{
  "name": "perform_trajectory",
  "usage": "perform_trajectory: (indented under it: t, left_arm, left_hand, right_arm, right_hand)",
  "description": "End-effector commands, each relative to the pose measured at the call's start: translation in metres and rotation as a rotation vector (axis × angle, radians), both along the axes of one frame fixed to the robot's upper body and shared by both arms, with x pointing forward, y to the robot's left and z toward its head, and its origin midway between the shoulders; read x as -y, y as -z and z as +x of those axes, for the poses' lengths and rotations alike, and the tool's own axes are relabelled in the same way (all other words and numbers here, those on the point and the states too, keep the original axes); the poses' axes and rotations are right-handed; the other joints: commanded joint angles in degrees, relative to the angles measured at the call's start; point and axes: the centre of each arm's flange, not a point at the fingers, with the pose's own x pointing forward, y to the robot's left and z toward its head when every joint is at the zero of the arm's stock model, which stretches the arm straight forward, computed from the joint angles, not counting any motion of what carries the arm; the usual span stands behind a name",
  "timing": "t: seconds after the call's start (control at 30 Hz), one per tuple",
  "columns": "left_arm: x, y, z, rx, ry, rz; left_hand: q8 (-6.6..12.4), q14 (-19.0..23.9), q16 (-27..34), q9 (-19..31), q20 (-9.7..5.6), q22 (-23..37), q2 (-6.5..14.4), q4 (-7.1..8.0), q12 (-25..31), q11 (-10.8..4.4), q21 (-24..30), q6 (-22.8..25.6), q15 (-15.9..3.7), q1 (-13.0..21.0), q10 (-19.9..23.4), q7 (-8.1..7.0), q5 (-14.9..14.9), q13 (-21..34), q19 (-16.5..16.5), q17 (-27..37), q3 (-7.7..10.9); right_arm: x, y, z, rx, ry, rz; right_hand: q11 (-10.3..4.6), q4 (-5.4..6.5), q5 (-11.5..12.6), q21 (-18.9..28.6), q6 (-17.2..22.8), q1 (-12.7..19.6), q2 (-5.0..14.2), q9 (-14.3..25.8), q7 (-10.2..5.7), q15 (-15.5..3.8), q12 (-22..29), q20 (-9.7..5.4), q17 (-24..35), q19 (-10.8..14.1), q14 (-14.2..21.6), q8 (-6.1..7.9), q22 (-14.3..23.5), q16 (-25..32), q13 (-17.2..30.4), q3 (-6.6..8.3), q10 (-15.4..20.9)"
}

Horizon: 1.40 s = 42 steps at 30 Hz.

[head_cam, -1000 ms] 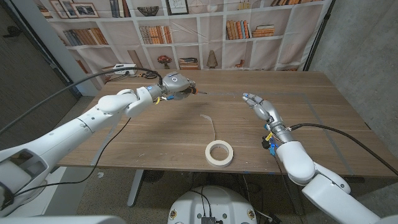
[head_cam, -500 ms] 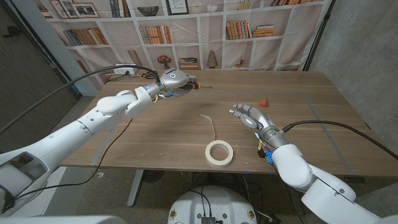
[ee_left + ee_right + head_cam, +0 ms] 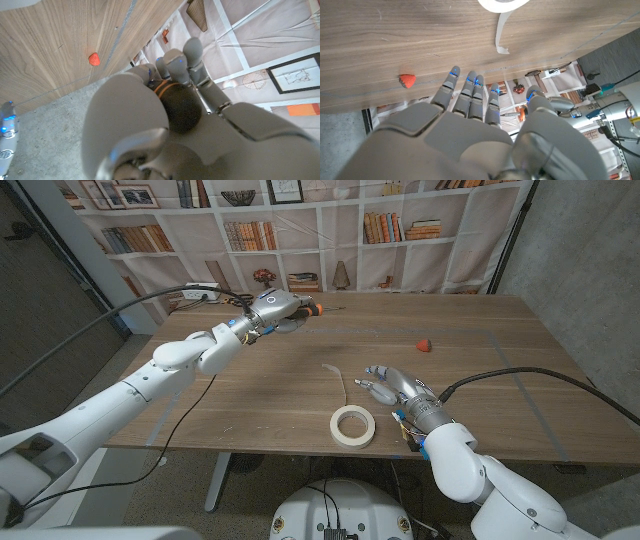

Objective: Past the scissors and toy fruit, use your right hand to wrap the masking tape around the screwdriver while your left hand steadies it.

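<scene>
My left hand (image 3: 279,310) grips the screwdriver (image 3: 315,309) by its black handle with an orange ring (image 3: 175,106), held above the far left part of the table. The masking tape roll (image 3: 353,425) lies flat near the front edge, and a loose strip of tape (image 3: 344,387) runs from it toward the table's middle. My right hand (image 3: 396,387) hovers just right of the roll with its fingers spread and nothing in it. The right wrist view has this hand (image 3: 470,125) reaching toward the roll (image 3: 502,4) and the strip (image 3: 498,35).
A small red toy strawberry (image 3: 425,345) lies on the table (image 3: 250,395) beyond my right hand, and also shows as a red toy (image 3: 407,80) in the right wrist view. A bookshelf backdrop (image 3: 300,230) stands behind the table. Black cables trail along both arms.
My right hand has come back toward the front edge and leftward, close to the tape roll, uncovering the strawberry. My left hand has shifted slightly farther and turned the screwdriver.
</scene>
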Motion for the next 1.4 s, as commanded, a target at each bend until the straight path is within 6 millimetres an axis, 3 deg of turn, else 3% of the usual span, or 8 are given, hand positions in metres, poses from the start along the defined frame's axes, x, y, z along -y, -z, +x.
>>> perform_trajectory:
  t: [0.03, 0.43, 0.57, 0.8, 0.87, 1.0, 1.2, 1.4]
  left_arm:
    - [0.000, 0.000, -0.003, -0.027, 0.029, -0.070]
    - [0.003, 0.000, -0.008, -0.015, 0.027, -0.061]
    - [0.005, 0.000, -0.008, -0.014, 0.032, -0.059]
    - [0.008, 0.000, -0.007, -0.016, 0.026, -0.052]
    - [0.008, 0.000, -0.007, -0.016, 0.027, -0.052]
    - [0.008, -0.001, -0.005, -0.019, 0.022, -0.052]
    - [0.009, -0.002, -0.003, -0.020, 0.025, -0.050]
    - [0.009, -0.003, -0.002, -0.018, 0.024, -0.051]
  left_hand:
    - [0.45, 1.84, -0.11, -0.02, -4.04, -0.31, -0.08, 5.20, 0.25, 0.38, -0.15, -0.05, -1.37, -0.76, 0.14, 0.09, 0.10, 0.20, -0.03, 0.14, 5.99]
    - [0.87, 1.90, -0.38, -0.34, -4.07, -1.23, -0.28, 5.19, 0.68, 0.22, 0.08, -0.26, -1.38, -1.27, 0.11, 0.02, -0.21, 0.53, -0.32, 0.26, 6.58]
    - [0.98, 2.02, -0.52, -0.38, -4.03, -0.97, -0.28, 5.19, 0.65, 0.14, 0.41, -0.30, -1.32, -1.38, 0.06, -0.04, -0.27, 0.43, -0.46, 0.08, 6.70]
    - [1.21, 2.06, -0.55, -0.59, -4.16, -1.91, -0.36, 5.12, 0.76, -0.01, 0.41, -0.35, -1.39, -1.65, 0.04, -0.09, -0.47, 0.40, -0.39, 0.28, 6.95]
    - [1.23, 1.99, -0.65, -0.58, -4.18, -1.98, -0.37, 5.12, 0.74, -0.09, 0.40, -0.39, -1.39, -1.68, 0.04, -0.09, -0.49, 0.36, -0.40, 0.17, 6.96]
    - [1.37, 2.02, -0.74, -0.61, -4.24, -1.99, -0.37, 5.12, 0.77, -0.12, 0.69, -0.50, -1.40, -1.85, 0.03, -0.19, -0.59, 0.31, -0.44, 0.15, 7.09]
    - [1.57, 2.10, -0.79, -0.65, -4.26, -2.12, -0.39, 5.16, 0.69, -0.19, 0.99, -0.62, -1.42, -2.12, 0.20, -0.20, -0.76, -0.07, -0.51, 0.25, 7.22]
    - [1.75, 1.91, -0.99, -0.87, -4.27, -2.33, -0.34, 5.13, 0.78, -0.30, 1.28, -0.66, -1.41, -2.39, 0.01, -0.27, -0.93, 0.01, -0.68, 0.20, 7.46]
  right_arm:
    - [-0.008, 0.012, -0.022, -0.019, 0.076, -0.107]
    - [-0.031, 0.024, -0.034, 0.005, 0.121, -0.253]
    - [-0.041, 0.025, -0.036, 0.023, 0.131, -0.335]
    - [-0.050, 0.027, -0.036, 0.037, 0.152, -0.417]
    - [-0.052, 0.027, -0.037, 0.048, 0.160, -0.435]
    - [-0.057, 0.029, -0.037, 0.069, 0.154, -0.464]
    - [-0.065, 0.034, -0.031, 0.074, 0.123, -0.494]
    - [-0.067, 0.037, -0.028, 0.095, 0.102, -0.486]
  right_hand:
    - [-0.75, -0.56, 0.56, -0.10, 0.28, 1.20, -0.53, 0.24, -0.47, -0.65, -0.13, -0.02, 0.50, -0.45, -1.07, 0.12, 0.10, 0.00, 0.45, 0.18, -0.74]
    - [-2.33, -1.51, 1.53, -0.14, -0.05, 4.69, -2.46, 0.34, -0.82, -1.83, 0.37, -0.43, 1.34, -0.41, -1.60, 0.14, 0.08, 0.06, 1.09, 0.18, -1.17]
    - [-4.30, -1.71, 2.88, 0.37, 0.78, 8.55, -4.24, 0.41, -2.22, -3.81, 1.44, -0.94, 2.45, 0.97, -0.13, 0.49, 0.14, 1.08, 1.74, 0.21, -0.48]
    - [-7.85, -1.61, 5.03, 0.43, -0.73, 15.20, -6.40, 0.51, -5.33, -3.94, 1.83, -2.05, 4.85, 1.23, -1.29, -0.02, 0.32, 2.07, 2.49, 0.27, -1.63]
    - [-8.23, -1.59, 5.47, 0.17, -1.09, 16.48, -6.84, 0.53, -5.94, -3.69, 1.75, -2.42, 5.40, 0.60, -2.05, -0.09, 0.35, 2.17, 2.63, 0.20, -2.11]
    - [-10.44, -1.49, 7.00, 0.00, 0.13, 21.08, -7.98, 0.61, -8.25, -4.07, 2.78, -3.26, 7.44, 0.16, -3.11, 0.54, 0.47, 3.34, 3.14, -0.02, -0.35]
    - [-11.65, -1.18, 8.50, 0.36, 2.73, 25.83, -8.36, 0.65, -9.65, -5.38, 3.94, -4.11, 9.82, 1.12, -3.02, 1.44, 0.54, 5.35, 3.71, -0.24, 1.83]
    - [-11.69, -0.29, 9.26, 0.81, 6.25, 27.59, -9.04, 0.69, -9.79, -6.60, 5.75, -5.28, 12.32, 2.29, -1.94, 2.43, 0.65, 7.87, 4.50, -1.74, 5.10]
